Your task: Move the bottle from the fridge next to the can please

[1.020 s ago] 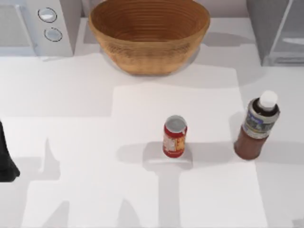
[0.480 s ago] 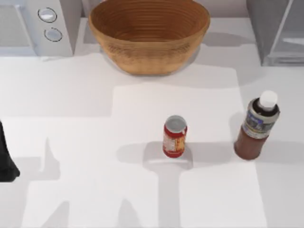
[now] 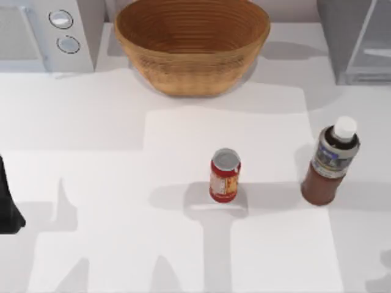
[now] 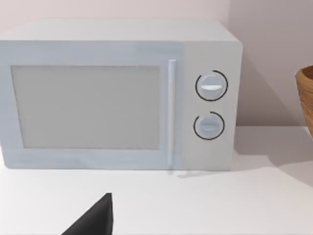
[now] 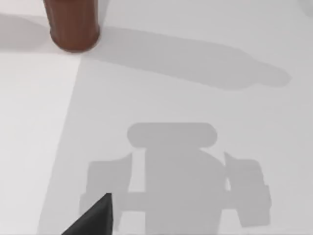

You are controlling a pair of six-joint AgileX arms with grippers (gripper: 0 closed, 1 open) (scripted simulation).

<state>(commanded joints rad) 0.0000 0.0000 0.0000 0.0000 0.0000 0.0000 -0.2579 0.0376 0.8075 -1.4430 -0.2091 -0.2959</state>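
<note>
Bottle stands upright, right of can, apart.

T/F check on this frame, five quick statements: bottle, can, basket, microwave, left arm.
1. The bottle stands upright on the table, outside the fridge. True.
2. The can lies on its side. False: it stands upright, silver top up.
3. The bottle touches the can. False: bare table separates them, with the bottle toward the table's right.
4. The wicker basket sits between the microwave and the fridge along the back. True.
5. The left arm holds the bottle. False: it sits at the table's left edge, far from the bottle.
</note>
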